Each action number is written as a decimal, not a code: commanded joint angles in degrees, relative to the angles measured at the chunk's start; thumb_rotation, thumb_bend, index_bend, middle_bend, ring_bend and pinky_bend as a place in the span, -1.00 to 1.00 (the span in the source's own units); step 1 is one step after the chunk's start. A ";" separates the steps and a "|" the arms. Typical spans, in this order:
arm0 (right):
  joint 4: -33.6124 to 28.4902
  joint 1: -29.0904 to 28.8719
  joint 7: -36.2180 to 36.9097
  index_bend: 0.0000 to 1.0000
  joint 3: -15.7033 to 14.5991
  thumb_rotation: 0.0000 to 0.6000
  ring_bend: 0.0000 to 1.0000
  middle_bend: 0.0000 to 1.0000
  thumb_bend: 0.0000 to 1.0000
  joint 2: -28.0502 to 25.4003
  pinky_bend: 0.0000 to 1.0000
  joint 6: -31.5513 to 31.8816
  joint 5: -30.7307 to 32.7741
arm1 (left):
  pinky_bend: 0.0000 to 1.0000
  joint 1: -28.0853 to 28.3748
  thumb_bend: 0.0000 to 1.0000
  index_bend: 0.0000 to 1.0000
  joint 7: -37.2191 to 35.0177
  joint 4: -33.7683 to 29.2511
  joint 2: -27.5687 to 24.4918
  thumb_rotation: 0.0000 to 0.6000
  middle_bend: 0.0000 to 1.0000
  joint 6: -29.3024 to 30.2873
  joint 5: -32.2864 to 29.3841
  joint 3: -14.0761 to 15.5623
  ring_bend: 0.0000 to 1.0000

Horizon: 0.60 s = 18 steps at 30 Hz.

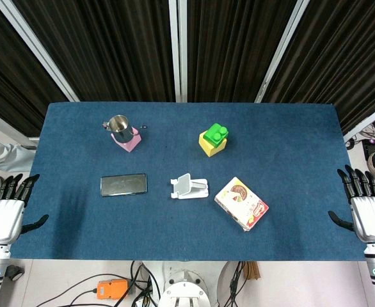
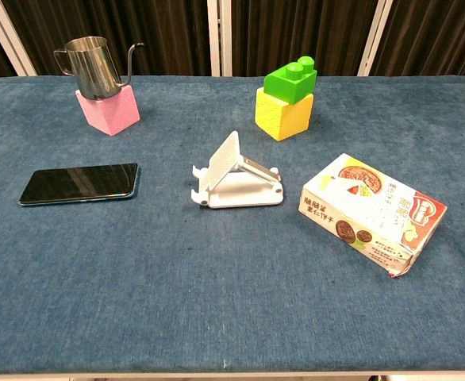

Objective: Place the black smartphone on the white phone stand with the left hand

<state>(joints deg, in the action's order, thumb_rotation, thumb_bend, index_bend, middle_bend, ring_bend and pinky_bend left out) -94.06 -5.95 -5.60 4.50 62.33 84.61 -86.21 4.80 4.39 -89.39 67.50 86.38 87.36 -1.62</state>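
Observation:
The black smartphone lies flat, screen up, on the blue table left of centre. The white phone stand sits just right of it, its backrest tilted up and nothing on it. My left hand hangs off the table's left edge, fingers apart and holding nothing, well left of the phone. Off the right edge my right hand is likewise spread with nothing in it. Neither hand shows in the chest view.
A steel pitcher stands on a pink block at the back left. A green brick on a yellow block stands behind the stand. A snack box lies to its right.

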 commanded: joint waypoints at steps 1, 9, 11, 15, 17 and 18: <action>0.04 -0.02 0.04 -1.00 0.06 1.00 -1.00 -0.88 -0.38 0.04 -0.90 -0.05 0.13 | -0.94 0.51 -0.78 -0.83 0.90 -0.64 -0.06 1.00 -0.71 -0.85 -0.35 -0.22 -0.93; 0.15 -0.26 0.51 -1.00 0.36 1.00 -1.00 -0.89 -0.38 -0.84 -0.90 -0.27 0.27 | -0.94 7.25 -0.79 -0.72 6.31 -6.84 1.42 1.00 -0.68 -8.76 -2.75 -3.81 -0.89; -0.20 -0.28 0.23 -1.00 0.50 1.00 -1.00 -0.88 -0.38 -1.33 -0.90 -0.01 0.11 | -0.94 9.95 -0.80 -0.72 7.98 -8.03 2.57 1.00 -0.66 -12.43 -4.27 -4.88 -0.89; -0.34 -0.38 0.20 -1.00 0.68 1.00 -1.00 -0.89 -0.38 -1.36 -0.90 0.07 0.15 | -0.94 15.06 -0.81 -0.72 13.02 -9.35 5.38 1.00 -0.66 -21.13 -11.01 -6.43 -0.88; -0.25 -0.55 0.51 -1.00 0.57 1.00 -1.00 -0.89 -0.38 -1.15 -0.90 -0.48 0.34 | -0.94 17.50 -0.81 -0.72 16.61 -9.00 7.46 1.00 -0.66 -24.71 -14.92 -6.90 -0.88; -0.16 -0.62 0.56 -1.00 0.56 1.00 -1.00 -0.89 -0.38 -1.07 -0.90 -0.70 0.48 | -0.94 18.38 -0.82 -0.72 17.94 -8.72 8.53 1.00 -0.66 -25.74 -16.55 -7.11 -0.89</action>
<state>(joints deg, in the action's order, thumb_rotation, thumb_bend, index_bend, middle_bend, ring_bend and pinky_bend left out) -94.29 -6.49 -5.13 5.09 61.17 84.04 -85.83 19.43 17.82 -97.73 72.87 65.23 75.74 -7.40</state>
